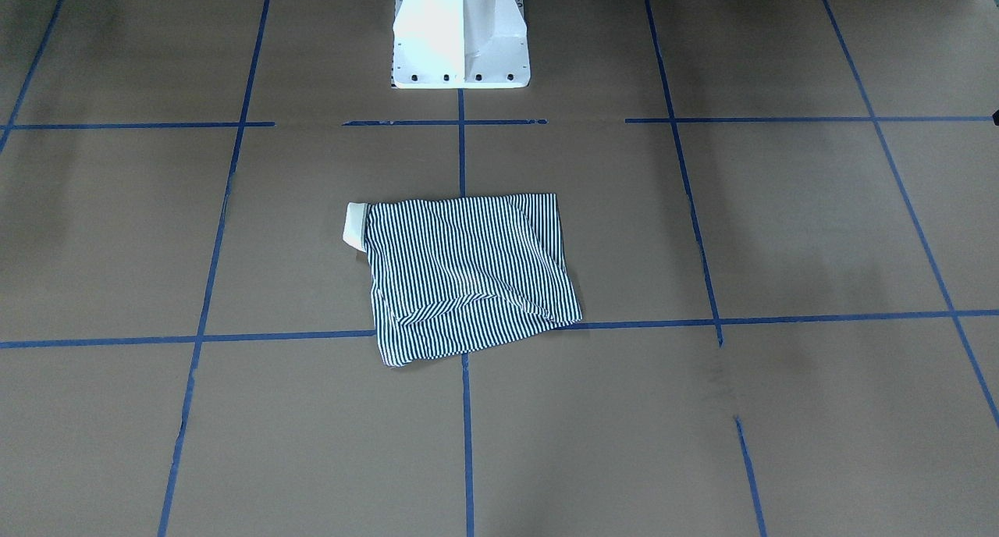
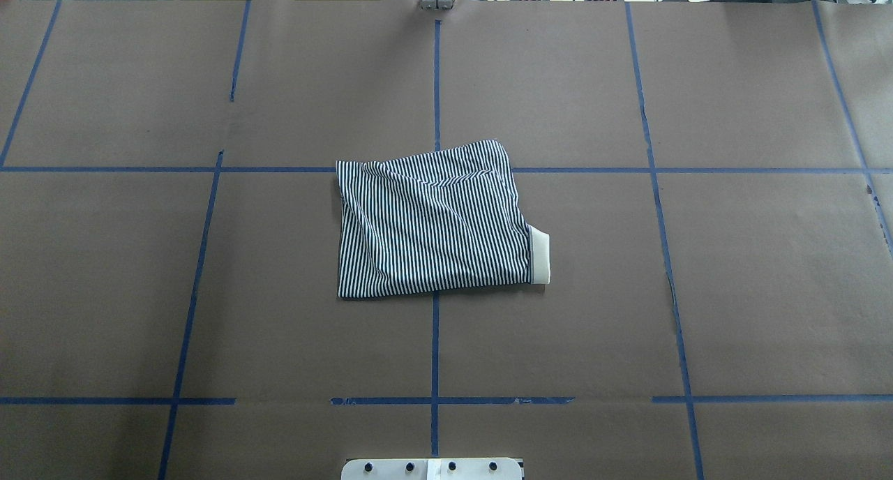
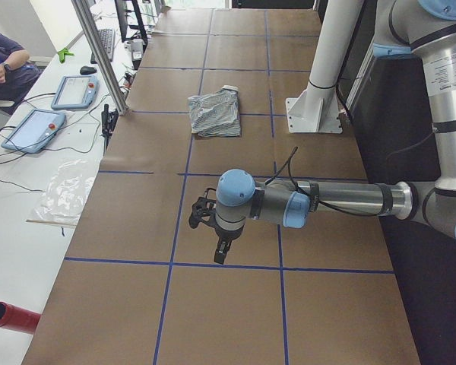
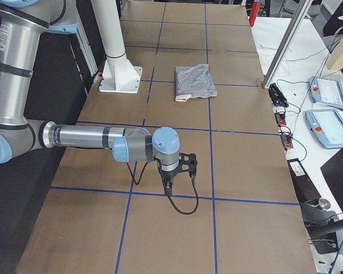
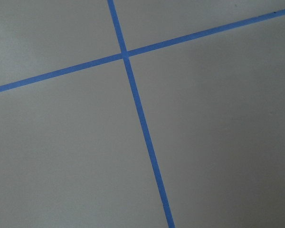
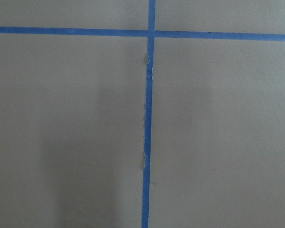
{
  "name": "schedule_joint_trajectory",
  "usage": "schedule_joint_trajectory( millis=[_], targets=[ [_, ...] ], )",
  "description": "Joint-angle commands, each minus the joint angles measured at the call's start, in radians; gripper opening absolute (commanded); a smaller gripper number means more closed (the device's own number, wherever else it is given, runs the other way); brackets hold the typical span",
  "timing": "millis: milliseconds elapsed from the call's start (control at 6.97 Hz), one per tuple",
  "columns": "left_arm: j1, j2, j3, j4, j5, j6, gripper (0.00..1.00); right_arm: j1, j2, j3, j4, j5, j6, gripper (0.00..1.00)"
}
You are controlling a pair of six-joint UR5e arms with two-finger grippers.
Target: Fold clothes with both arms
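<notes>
1. Brown paper table (image 2: 139,291) with a blue tape grid (image 2: 435,82). The white pedestal base (image 2: 432,468) is at the robot's edge and serves as the landmark.
2. Left gripper (image 3: 213,232) hangs above bare paper far to the pedestal's left, pointing down and holding nothing. I cannot tell if its jaws are apart or together. Its wrist view shows only paper and a tape cross, so it is probably kept out there to stay off the cloth.
3. Striped polo shirt (image 2: 432,222) lies flat straight out from the pedestal, well apart from it. It sits over the centre tape line, folded into a compact near-rectangle. Folding looks done or nearly so.
4. Left edge is straight; the far edge is rumpled, with a diagonal crease. The cream collar (image 2: 540,257) pokes past the right edge, on the pedestal side.
5. Bare paper on all sides of the shirt leaves open room for either arm to approach.
6. Right gripper (image 4: 172,174) is far to the pedestal's right, above paper, holding nothing. I cannot tell its jaw state.
</notes>
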Motion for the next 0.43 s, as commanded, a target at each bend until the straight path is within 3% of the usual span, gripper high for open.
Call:
schedule_joint_trajectory(
  millis=[0,287],
  targets=[
    [0.0,-0.002,0.003,-0.002,0.005,0.0,1.0,0.0,-0.001,-0.001,0.001,0.0,0.0,1.0],
    [0.001,-0.005,0.003,-0.002,0.005,0.001,1.0,0.0,-0.001,-0.003,0.001,-0.002,-0.002,1.0]
  ],
)
